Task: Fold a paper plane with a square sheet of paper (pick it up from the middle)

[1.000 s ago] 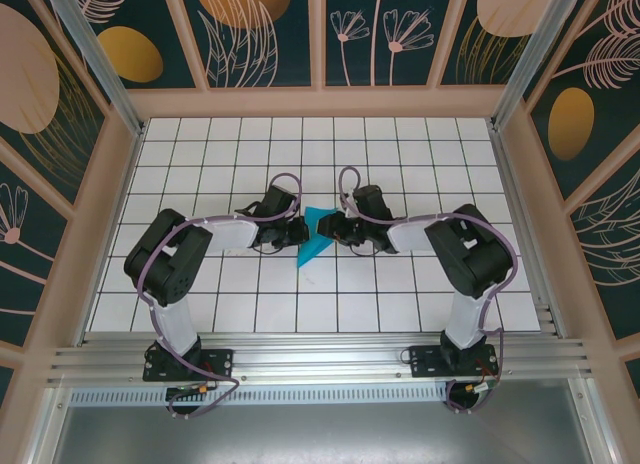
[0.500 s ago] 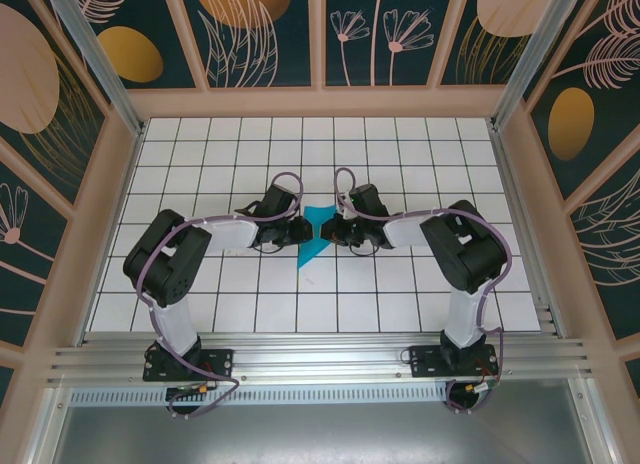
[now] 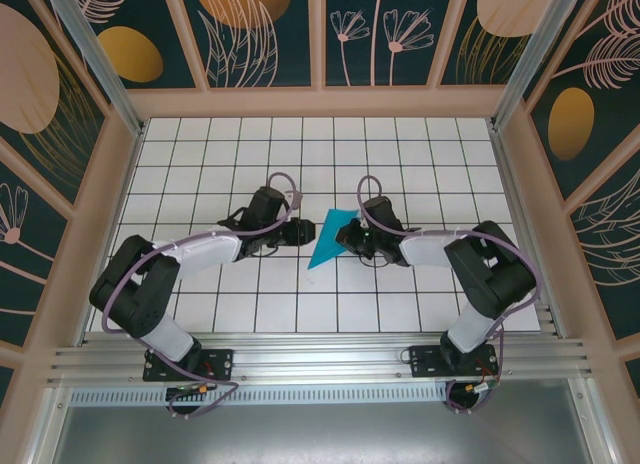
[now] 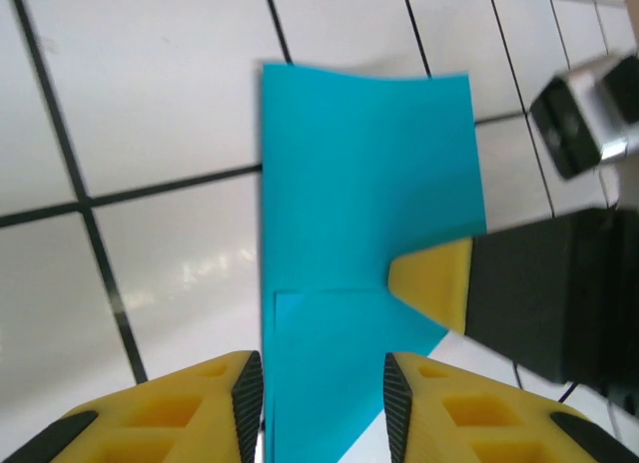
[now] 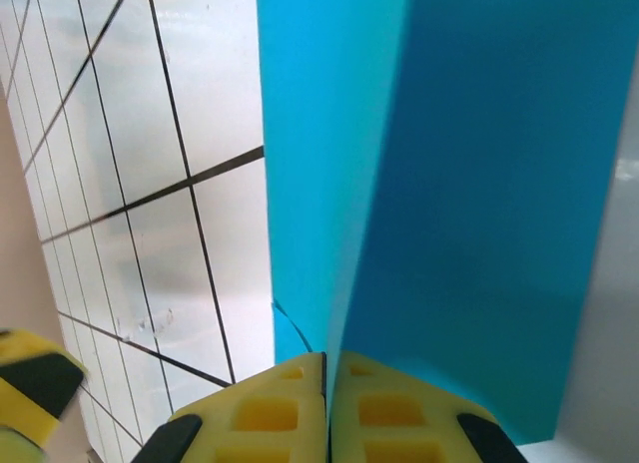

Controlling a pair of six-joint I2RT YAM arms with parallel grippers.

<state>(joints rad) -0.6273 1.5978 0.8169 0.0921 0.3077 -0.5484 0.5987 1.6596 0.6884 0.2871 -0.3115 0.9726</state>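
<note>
The square sheet of paper (image 3: 328,240) is folded into a narrow creased teal shape with a pointed lower end, standing near the table's middle. My right gripper (image 3: 347,240) is shut on its right side; in the right wrist view the yellow fingers (image 5: 270,413) pinch the folded teal layers (image 5: 459,184) at their lower edge. My left gripper (image 3: 306,230) sits just left of the paper, open. In the left wrist view the teal sheet (image 4: 359,194) runs down between the parted left gripper (image 4: 322,393) jaws, and the right gripper's yellow fingertip (image 4: 434,283) presses on it from the right.
White gridded table top (image 3: 230,164) inside a walled booth with patterned panels (image 3: 250,34). A metal rail (image 3: 320,362) runs along the near edge by both arm bases. Open tiles lie behind and in front of the paper.
The left gripper has opened and risen. The right gripper has shut on the paper and shifted right, carrying the paper with it.
</note>
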